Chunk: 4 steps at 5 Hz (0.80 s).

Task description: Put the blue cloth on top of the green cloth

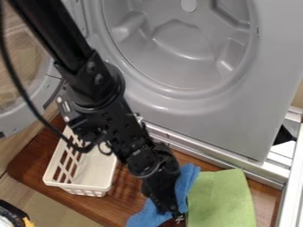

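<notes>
Gripper [179,217] against blue cloth [187,179], beside green cloth [220,199]

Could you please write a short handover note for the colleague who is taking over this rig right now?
Tool: low, at the blue cloth, beside the green cloth's left edge in the picture. I cannot tell whether it has a grip.
Cloths: both on the brown wooden surface, the blue one bunched just left of the green cloth, which is spread out.
Nearby: white basket to the left, in front of the grey machine.
Done: the tool is at the blue cloth.
Left: check the grip, then get the blue cloth on top of the green one.
</notes>
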Motion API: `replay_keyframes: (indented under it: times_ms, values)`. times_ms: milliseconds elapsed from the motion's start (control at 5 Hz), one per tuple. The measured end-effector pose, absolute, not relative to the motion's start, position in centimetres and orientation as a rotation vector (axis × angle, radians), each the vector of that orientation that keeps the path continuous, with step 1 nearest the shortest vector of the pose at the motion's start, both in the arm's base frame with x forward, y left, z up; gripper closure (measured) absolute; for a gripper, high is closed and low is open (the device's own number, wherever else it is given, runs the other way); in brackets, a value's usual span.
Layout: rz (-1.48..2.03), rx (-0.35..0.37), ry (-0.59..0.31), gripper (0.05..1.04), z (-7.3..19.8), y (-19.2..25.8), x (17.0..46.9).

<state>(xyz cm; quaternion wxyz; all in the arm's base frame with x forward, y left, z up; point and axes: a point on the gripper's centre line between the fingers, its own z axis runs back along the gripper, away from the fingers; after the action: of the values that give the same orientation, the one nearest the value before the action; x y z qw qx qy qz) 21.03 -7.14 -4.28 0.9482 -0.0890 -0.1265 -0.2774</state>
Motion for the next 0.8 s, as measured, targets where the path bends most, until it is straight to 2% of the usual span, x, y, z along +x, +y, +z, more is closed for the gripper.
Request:
replay_keyframes:
  times_ms: [200,600,800]
  values:
    - [-0.595,-0.216,-0.221,0.795,-4.9,-7.7,21.5]
    - [-0.635,-0.217,-0.225,0.201,-4.5,-8.9,22.1]
    - [-0.693,-0.222,-0.234,0.073,-3.5,-10.1,22.7]
